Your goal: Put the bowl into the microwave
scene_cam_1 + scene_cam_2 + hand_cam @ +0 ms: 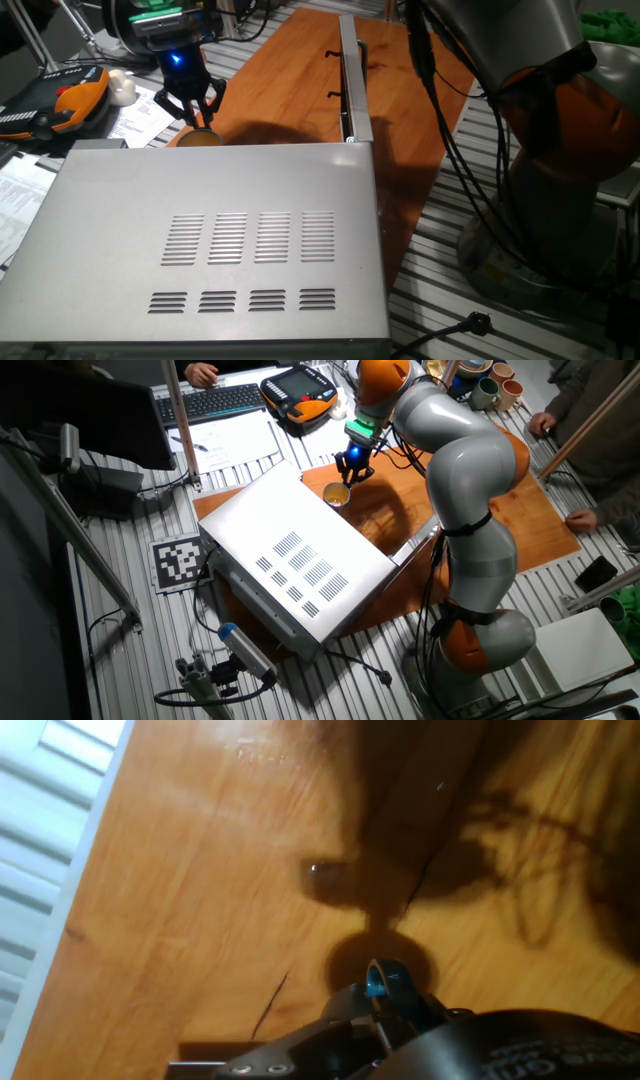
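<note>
Bowl first: it is held above the wooden board just beside the far edge of the microwave, small, round and golden-tan with a thin rim; in one fixed view only a sliver of it shows above the microwave's top. The gripper hangs directly over it, its two dark fingers nearly closed on either side of the rim, pinching it. The hand view gives only wood grain, shadow and part of the hand's housing, with no bowl visible, so it settles nothing. Judging by its size and thin wall, the bowl is probably light and rigid, easy to lift but quick to skid or tip if nudged from one side. A glossy surface could make it slippery under hard fingertips. The sensible hold seems to be across the rim, one finger inside and one outside the wall, squeezed gently and kept level. The microwave's door stands swung open along the board, so the cavity should be reachable from that side, though the opening itself is hidden in these views.
</note>
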Motion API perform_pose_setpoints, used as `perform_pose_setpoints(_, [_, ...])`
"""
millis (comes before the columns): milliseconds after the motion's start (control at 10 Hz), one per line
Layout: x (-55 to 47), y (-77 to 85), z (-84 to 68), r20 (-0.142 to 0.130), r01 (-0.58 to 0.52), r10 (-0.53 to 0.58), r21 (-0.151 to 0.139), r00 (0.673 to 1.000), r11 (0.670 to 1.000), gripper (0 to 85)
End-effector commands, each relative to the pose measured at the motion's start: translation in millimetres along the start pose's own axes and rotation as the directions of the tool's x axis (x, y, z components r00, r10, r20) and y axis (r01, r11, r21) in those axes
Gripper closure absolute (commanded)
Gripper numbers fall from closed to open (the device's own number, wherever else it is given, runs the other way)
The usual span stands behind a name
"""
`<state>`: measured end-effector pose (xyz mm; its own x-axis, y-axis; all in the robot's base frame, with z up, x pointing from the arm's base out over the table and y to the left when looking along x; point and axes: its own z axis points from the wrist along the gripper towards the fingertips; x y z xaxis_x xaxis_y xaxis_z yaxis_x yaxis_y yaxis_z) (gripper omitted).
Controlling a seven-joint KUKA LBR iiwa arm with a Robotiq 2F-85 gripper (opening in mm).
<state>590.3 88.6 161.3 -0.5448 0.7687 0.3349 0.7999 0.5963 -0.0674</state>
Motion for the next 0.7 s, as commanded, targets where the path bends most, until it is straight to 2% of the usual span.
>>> perform_pose_setpoints(0, [5.4, -4.3, 2.7, -0.001, 0.0, 0.0, 0.0, 1.0, 1.0, 85.0])
perform_pose_setpoints(100, [13.8, -10.6, 3.6, -0.004, -0.001, 0.001, 0.003, 1.0, 1.0, 85.0])
perform_pose_setpoints(200, [29.2, -17.4, 2.5, -0.022, -0.013, 0.013, 0.008, 1.0, 1.0, 85.0])
perform_pose_setpoints(300, [40.7, -22.8, 3.6, -0.028, -0.022, 0.022, 0.005, 0.999, 1.0, 85.0])
perform_pose_setpoints(400, [51.2, -26.2, 7.8, -0.014, -0.025, 0.025, 0.005, 1.0, 1.0, 85.0])
perform_pose_setpoints(600, [68.4, -31.0, 16.6, -0.014, -0.037, 0.037, -0.001, 0.999, 0.999, 85.0])
